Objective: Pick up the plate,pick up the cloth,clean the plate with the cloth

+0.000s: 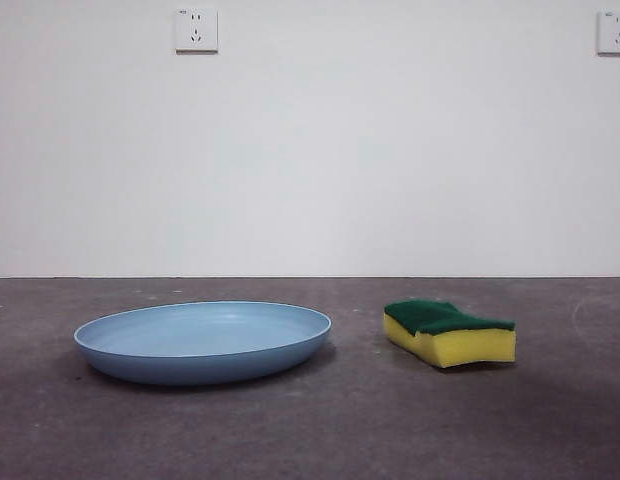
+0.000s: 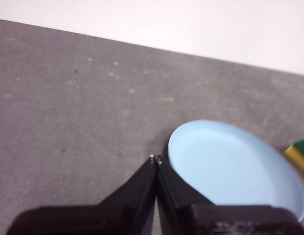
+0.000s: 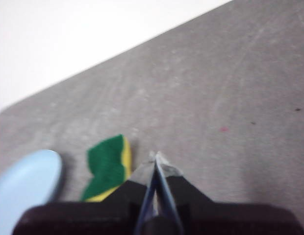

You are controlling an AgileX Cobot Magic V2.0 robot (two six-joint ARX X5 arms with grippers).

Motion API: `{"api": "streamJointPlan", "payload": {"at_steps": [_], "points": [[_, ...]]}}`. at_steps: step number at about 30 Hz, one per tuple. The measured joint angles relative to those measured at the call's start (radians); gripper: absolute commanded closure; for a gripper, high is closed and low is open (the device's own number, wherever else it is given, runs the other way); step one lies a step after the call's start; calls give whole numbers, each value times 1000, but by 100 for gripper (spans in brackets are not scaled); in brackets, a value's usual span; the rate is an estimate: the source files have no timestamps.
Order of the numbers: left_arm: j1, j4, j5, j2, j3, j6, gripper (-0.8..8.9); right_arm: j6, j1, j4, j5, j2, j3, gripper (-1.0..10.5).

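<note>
The light-blue plate (image 1: 202,342) lies flat on the grey table, left of centre. The cloth, a yellow sponge with a dark green top (image 1: 448,332), lies to its right, apart from it. Neither arm shows in the front view. My left gripper (image 2: 156,158) is shut and empty, above the table beside the plate's (image 2: 230,169) rim. My right gripper (image 3: 156,155) is shut and empty, above the table just beside the sponge (image 3: 109,167). The plate's edge also shows in the right wrist view (image 3: 27,181).
A white wall stands behind the table with two power sockets, one upper left (image 1: 196,30) and one upper right (image 1: 614,32). The grey table (image 1: 310,430) spreads in front of and around both things.
</note>
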Motion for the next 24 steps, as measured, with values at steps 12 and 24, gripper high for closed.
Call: {"api": "streamJointPlan", "payload": {"at_steps": [12, 24], "points": [[0, -108, 5, 201, 270, -46, 820, -8, 0, -211, -50, 291, 370, 957], [0, -301, 182, 609, 532, 41, 813, -192, 0, -435, -241, 702, 719, 871]]}}
